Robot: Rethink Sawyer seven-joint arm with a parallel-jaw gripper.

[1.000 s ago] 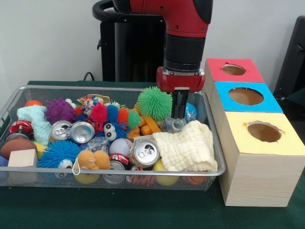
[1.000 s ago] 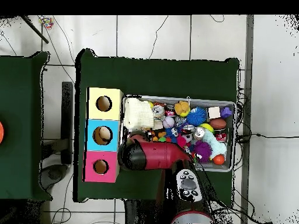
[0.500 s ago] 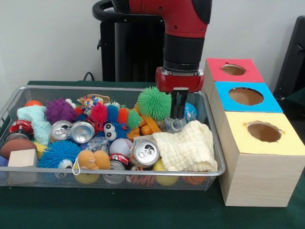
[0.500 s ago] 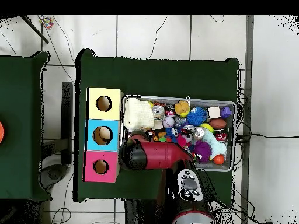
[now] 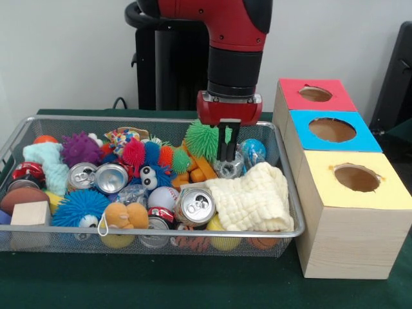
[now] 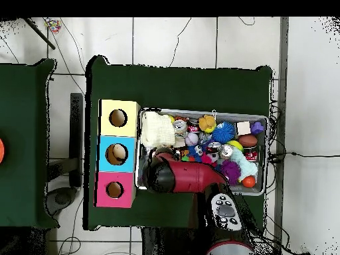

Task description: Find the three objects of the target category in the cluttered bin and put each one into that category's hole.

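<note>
Wire-mesh metal bin (image 5: 286,193) holding shiny metal cans (image 5: 195,205), a waffle-textured cream cloth (image 5: 254,199); pale wooden boxes (image 5: 347,241) on matt green tabletop (image 5: 193,283).

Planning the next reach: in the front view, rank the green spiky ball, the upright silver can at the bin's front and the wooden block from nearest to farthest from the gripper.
1. Green spiky ball, right beside the gripper, partly behind it.
2. Silver can, at the bin's front rail, below the gripper.
3. Wooden block, far off in the bin's front left corner.
</note>
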